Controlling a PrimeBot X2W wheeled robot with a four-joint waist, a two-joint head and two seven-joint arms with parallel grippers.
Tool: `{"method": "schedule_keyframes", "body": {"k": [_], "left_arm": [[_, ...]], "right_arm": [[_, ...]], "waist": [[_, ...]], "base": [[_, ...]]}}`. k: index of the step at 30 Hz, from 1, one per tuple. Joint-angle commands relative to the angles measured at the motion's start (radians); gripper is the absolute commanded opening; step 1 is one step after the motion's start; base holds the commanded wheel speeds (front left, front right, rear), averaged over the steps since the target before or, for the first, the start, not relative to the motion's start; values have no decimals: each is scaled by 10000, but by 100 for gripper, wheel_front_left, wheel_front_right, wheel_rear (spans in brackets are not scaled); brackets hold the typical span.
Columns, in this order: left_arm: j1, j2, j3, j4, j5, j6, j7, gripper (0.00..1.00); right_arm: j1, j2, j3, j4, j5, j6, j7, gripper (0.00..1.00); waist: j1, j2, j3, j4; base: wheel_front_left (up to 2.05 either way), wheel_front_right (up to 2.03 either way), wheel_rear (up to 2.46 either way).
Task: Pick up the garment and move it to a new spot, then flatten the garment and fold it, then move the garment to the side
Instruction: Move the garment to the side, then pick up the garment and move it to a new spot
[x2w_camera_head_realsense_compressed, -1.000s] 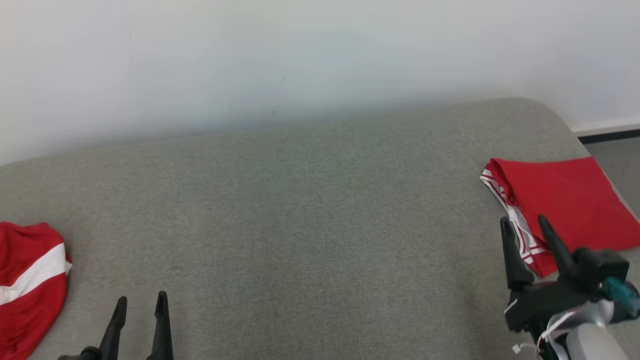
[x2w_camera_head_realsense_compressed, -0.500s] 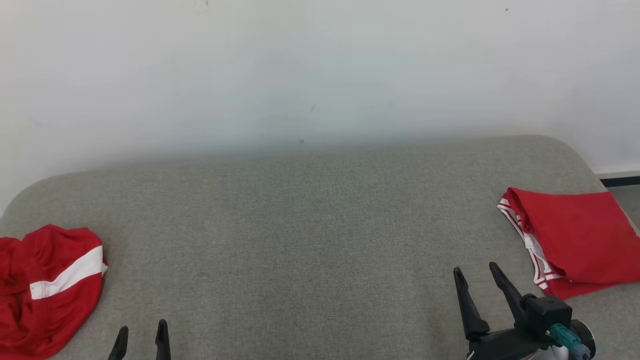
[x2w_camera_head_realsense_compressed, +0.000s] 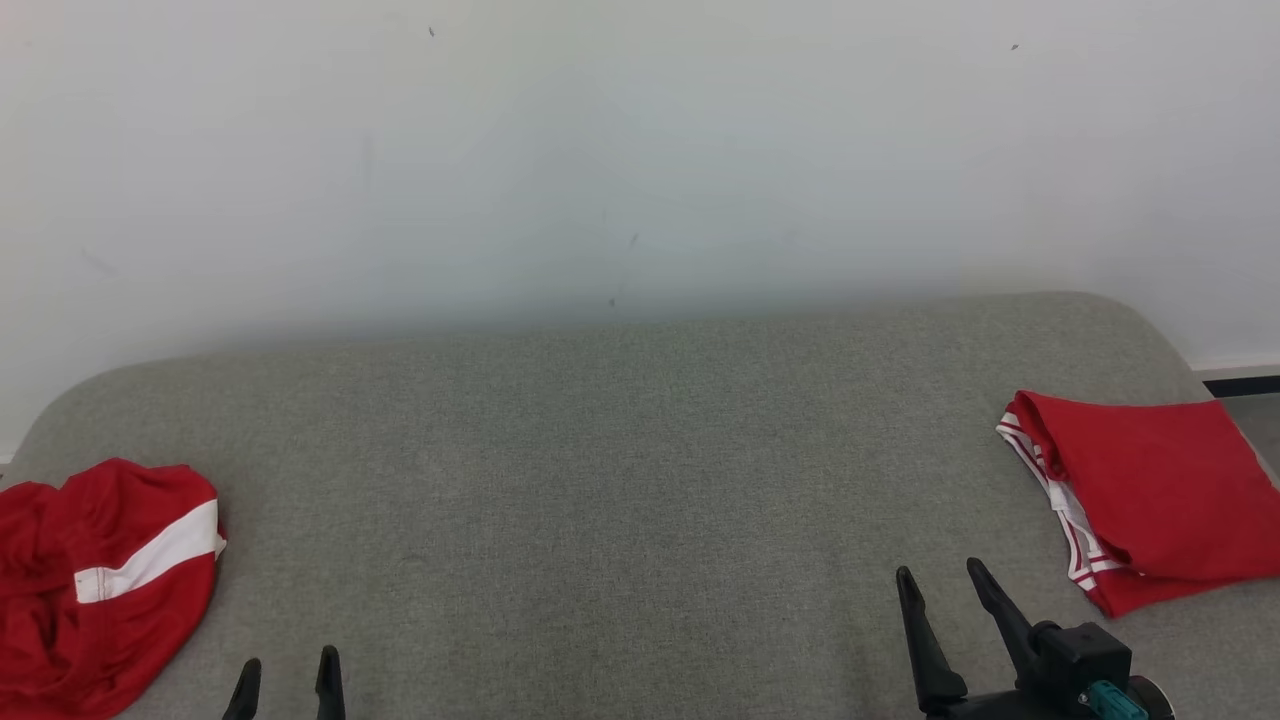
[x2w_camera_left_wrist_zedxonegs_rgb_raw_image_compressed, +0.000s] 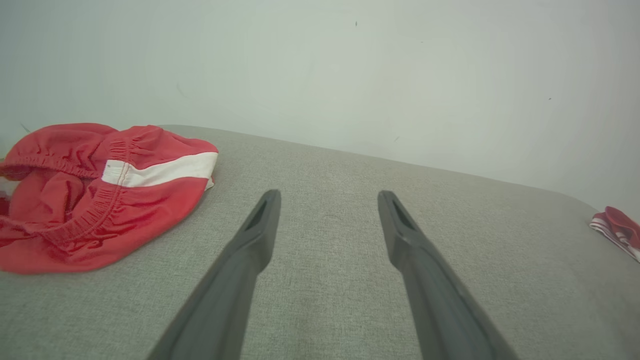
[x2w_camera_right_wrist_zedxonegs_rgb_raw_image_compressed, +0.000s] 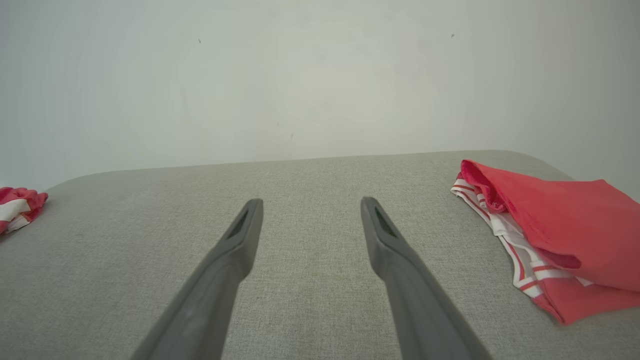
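Jaws spread, empty; I draw the right pair off the folded garment (x2w_camera_head_realsense_compressed: 1150, 490) at three o'clock: placement looks done.

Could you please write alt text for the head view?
A grey padded surface holds a crumpled red garment at its left end and a folded red garment at its right. The left gripper and right gripper stand open and empty near the bottom edge.

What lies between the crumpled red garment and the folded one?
Bare grey cushion, seen in the head view; the left gripper and right gripper hang at its near edge.
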Motion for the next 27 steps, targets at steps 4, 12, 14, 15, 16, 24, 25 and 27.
{"method": "schedule_keyframes", "body": {"k": [4,12,14,15,16,24,25,27], "left_arm": [[-25,-6,-73,-59,59,69,-2,100],[45,-6,-185,-133,62,129,-2,100],[63,-6,-194,-141,59,139,-2,100],[67,-5,-195,-145,64,145,-2,100],[66,-5,-199,-145,67,157,-2,100],[-269,-2,-243,-128,247,136,-2,100],[-275,0,-197,-142,291,124,-2,100],[-284,23,-122,-145,362,118,-2,100]], "right_arm": [[-61,5,-59,-79,-149,-24,47,100],[-109,78,-224,-143,-314,-24,72,100],[-80,96,-270,-187,-333,-24,78,100],[-58,105,-289,-213,-358,-24,77,100],[-26,115,-319,-229,-366,-24,95,100],[104,191,-431,-271,-280,-24,96,100],[108,210,-376,-267,-275,-24,80,100],[120,233,-314,-231,-236,-24,57,100]], "waist": [[1,0,22,-11],[1,0,74,38],[1,0,83,56],[1,0,84,70],[1,0,82,94],[1,0,83,840],[1,0,77,988],[1,0,65,1334]], "base": [[0,0,0],[0,0,0],[0,0,0],[0,0,0],[0,0,0],[0,0,0],[0,0,0],[0,0,0]]}}
